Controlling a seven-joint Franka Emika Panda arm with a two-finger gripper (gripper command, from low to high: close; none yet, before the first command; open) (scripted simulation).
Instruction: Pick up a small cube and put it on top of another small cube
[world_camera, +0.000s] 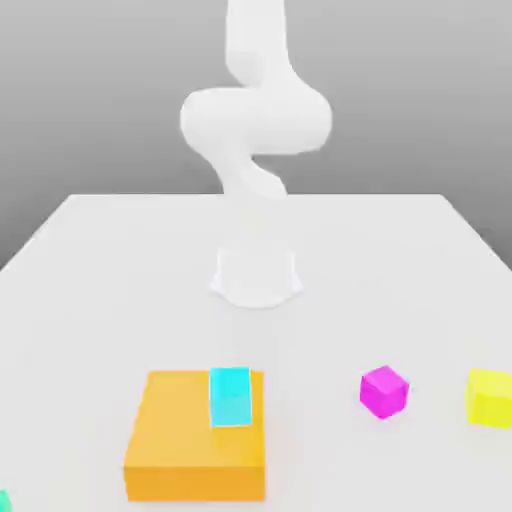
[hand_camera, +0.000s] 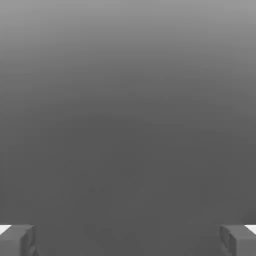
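A small magenta cube rests on the white table toward the exterior view's right. A small yellow cube sits further right, close to the picture's edge. A cyan cube stands on the top face of a large flat orange block. In the hand view my gripper is open, its two grey fingertips set far apart with nothing between them and plain grey backdrop beyond. The white arm rises from its base and runs up past the top of the exterior view.
The arm's round base stands mid-table behind the blocks. A sliver of a green object pokes in at the lower corner on the exterior view's left. The white table extends back to a far edge.
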